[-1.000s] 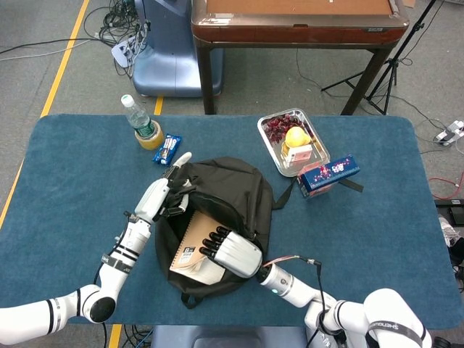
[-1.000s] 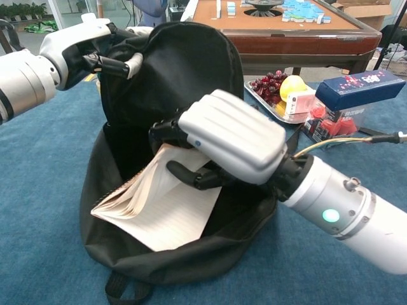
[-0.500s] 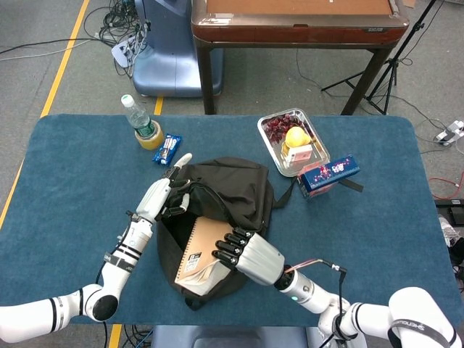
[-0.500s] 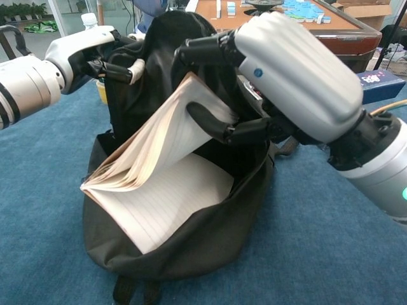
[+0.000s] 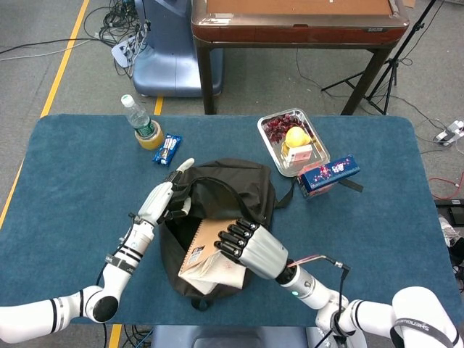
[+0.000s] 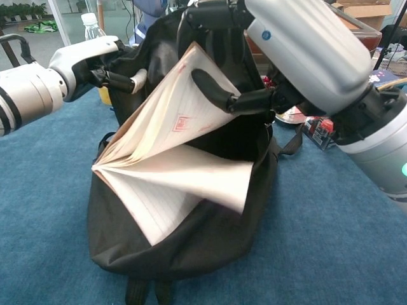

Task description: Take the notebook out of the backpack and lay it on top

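A black backpack [image 5: 239, 190] [image 6: 191, 248] lies open on the blue table. My right hand [image 5: 255, 249] [image 6: 299, 44] grips the brown spiral notebook [image 5: 208, 243] [image 6: 172, 159] by its upper cover and pages. The notebook is lifted partly out of the bag's mouth, and its pages fan open below. At the bag's left rim, my left hand [image 5: 165, 199] [image 6: 89, 63] holds the black fabric of the opening.
A water bottle [image 5: 139, 119] at a roll of yellow tape and a snack bar [image 5: 167, 149] sit at the back left. A metal tray [image 5: 270, 141] of fruit and a blue box [image 5: 328, 173] stand to the right of the bag. A brown table [image 5: 297, 25] is behind.
My right hand has lifted the notebook higher out of the bag, and its pages have fanned open wider. My left hand has stayed on the bag's rim.
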You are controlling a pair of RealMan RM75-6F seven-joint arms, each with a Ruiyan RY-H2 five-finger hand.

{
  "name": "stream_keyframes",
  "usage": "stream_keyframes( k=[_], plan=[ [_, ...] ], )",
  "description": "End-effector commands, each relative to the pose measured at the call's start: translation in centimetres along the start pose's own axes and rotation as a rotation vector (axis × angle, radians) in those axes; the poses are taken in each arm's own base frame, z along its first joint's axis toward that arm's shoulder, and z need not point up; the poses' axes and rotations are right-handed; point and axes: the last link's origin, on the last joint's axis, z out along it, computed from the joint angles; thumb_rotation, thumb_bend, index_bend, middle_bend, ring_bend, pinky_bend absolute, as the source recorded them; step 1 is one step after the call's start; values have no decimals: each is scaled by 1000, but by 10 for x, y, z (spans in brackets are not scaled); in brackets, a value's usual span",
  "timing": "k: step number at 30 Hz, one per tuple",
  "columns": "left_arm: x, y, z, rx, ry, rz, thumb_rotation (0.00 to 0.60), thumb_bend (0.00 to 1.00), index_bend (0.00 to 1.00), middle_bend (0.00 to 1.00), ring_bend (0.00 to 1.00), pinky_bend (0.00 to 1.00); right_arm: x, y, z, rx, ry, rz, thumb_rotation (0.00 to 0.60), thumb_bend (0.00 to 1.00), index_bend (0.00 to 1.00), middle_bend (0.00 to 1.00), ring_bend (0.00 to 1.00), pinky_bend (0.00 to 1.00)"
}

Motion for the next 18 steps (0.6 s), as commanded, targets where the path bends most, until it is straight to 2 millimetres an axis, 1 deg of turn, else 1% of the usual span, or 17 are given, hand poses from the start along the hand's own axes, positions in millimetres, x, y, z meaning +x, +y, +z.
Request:
stream_keyframes(
  k=[1,5,12,18],
  plan=[
    [0,0,-2,1,-4,1,600,582,592,8,0,0,0,8,1,-25,0,-12,600,495,964,621,563,617],
    [-1,0,-3,3,-12,6,600,582,588,8,0,0,2,18,3,-49,9,-20,600,495,964,621,563,617],
    [-3,-5,-2,21,-21,14,600,581,585,8,0,0,14,15,9,-40,74,4,600,495,971,625,570,617],
    [-2,-7,-2,25,-15,16,600,581,583,8,0,0,25,15,10,-46,104,1,600,495,972,627,574,617]
  ],
)
